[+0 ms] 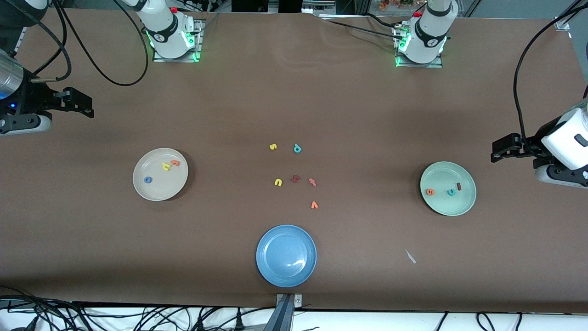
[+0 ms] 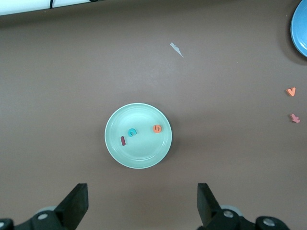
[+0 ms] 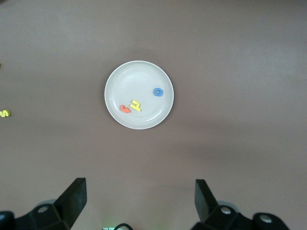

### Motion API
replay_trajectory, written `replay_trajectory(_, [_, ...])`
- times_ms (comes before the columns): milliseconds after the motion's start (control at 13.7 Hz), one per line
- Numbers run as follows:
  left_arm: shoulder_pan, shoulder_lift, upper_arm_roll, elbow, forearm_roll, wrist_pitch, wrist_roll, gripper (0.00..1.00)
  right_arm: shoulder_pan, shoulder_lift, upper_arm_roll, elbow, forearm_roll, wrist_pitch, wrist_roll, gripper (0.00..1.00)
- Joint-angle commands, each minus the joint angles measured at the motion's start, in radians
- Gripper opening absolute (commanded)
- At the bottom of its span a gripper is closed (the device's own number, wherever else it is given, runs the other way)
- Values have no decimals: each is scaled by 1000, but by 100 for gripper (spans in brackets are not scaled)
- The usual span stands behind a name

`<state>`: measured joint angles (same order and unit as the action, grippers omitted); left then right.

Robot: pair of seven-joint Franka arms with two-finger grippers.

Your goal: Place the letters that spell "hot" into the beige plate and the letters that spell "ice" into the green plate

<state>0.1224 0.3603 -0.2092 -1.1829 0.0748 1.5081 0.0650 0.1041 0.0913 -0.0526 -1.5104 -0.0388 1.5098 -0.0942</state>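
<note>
Blue plate (image 1: 286, 255), brown table (image 1: 367, 115), cables (image 1: 69, 317)

On your bench (image 1: 367, 115) you have a blue plate (image 1: 286, 271) nearest the front camera, with six loose letters (image 1: 295, 178) scattered mid-bench farther from it.

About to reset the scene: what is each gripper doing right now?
Left gripper: open, holding nothing, up beside the green plate.
Right gripper: open, holding nothing, up beside the beige plate.
</note>
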Motion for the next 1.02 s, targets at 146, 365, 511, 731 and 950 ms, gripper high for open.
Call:
replay_trajectory(146, [3,-14,8,-18,11,1,26,100,-7,4,5,22,3,-20,-1,100])
replay_trajectory(365, [6,-12,10,-18,10,1,29,100,-7,4,4,22,5,-20,-1,100])
replay_trajectory(511, [6,-12,10,-18,10,3,29,100,-7,4,4,22,5,-20,-1,100])
replay_trajectory(731, [5,-12,10,-18,11,3,27,100,-7,4,4,21,13,-20,-1,100])
replay_trajectory(950, [6,-11,10,-18,10,3,29,100,-7,5,-3,21,17,-20,-1,100])
